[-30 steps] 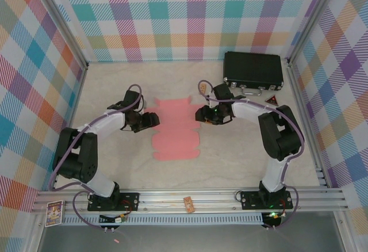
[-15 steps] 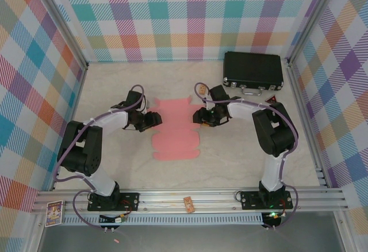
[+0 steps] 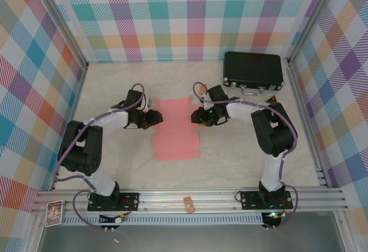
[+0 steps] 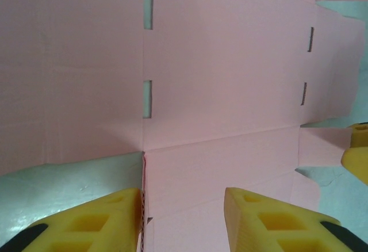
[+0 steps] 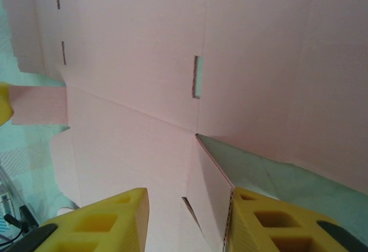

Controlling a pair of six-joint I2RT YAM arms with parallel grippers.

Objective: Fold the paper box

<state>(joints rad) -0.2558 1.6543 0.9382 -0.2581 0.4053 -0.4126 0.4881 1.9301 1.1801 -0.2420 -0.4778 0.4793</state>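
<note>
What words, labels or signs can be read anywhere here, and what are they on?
No text can be read.
Small card at the near left corner: printed, too small to read.
Red triangle beside the black case: too small.
Paper box: blank.

From above, you cannot see the side flaps of the paper box (image 3: 175, 131) where the left gripper (image 3: 154, 117) and the right gripper (image 3: 197, 115) cover them, so contact there is unclear. In both wrist views the box runs out of the picture, and the yellow fingers (image 4: 103, 220) are cut by the bottom edge. The red thing (image 3: 271, 99) beside the black case (image 3: 253, 71) is too small to name.
</note>
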